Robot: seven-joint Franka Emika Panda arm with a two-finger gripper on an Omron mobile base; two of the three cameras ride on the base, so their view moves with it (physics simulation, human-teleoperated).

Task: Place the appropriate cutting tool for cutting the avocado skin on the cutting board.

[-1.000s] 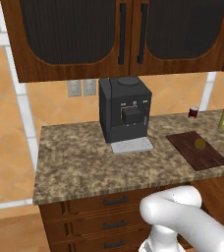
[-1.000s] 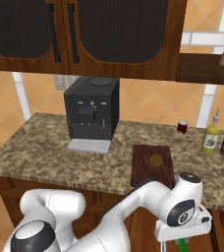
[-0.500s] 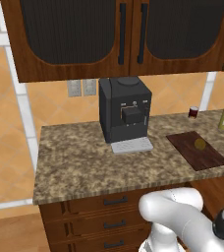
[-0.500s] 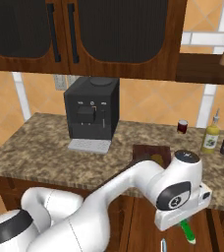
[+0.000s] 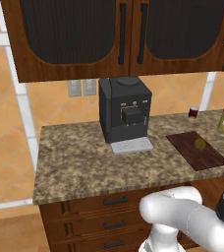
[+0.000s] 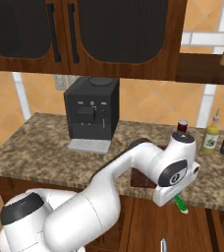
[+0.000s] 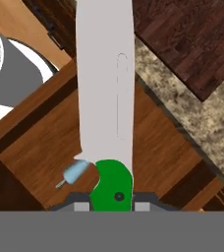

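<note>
Fingers (image 7: pixel 112 205) of mine are clamping the green handle of the slim knife with the pale silvery blade (image 7: pixel 105 83), and that blade is running straight away from me in the hand view. In the right base view the green handle (image 6: pixel 180 202) is poking out below my white wrist, over the open wooden drawer and below the edge of the speckled granite desk (image 6: pixel 30 142). So the knife is hanging in the air, off the desk, not yet over its target.

The flat dark reddish-brown wooden cutting board (image 5: pixel 196 149) is lying near the desk's front edge, right of the black coffee machine (image 5: pixel 125 111), with the small round olive-yellow avocado (image 5: pixel 199 143) sitting on it toward the back.

What worries me is the climb. I am judging that if I am lifting too close to the cabinet, the long blade could be catching the desk's lip and twisting in my grip, since I am holding only the short handle. Once above, I am judging the next risk to be swinging in low and knocking the avocado so it is rolling off the board. Releasing too early, over the edge, would be dropping the knife into the open drawer, near the small pale blue tool (image 7: pixel 74 173) lying below me.
</note>
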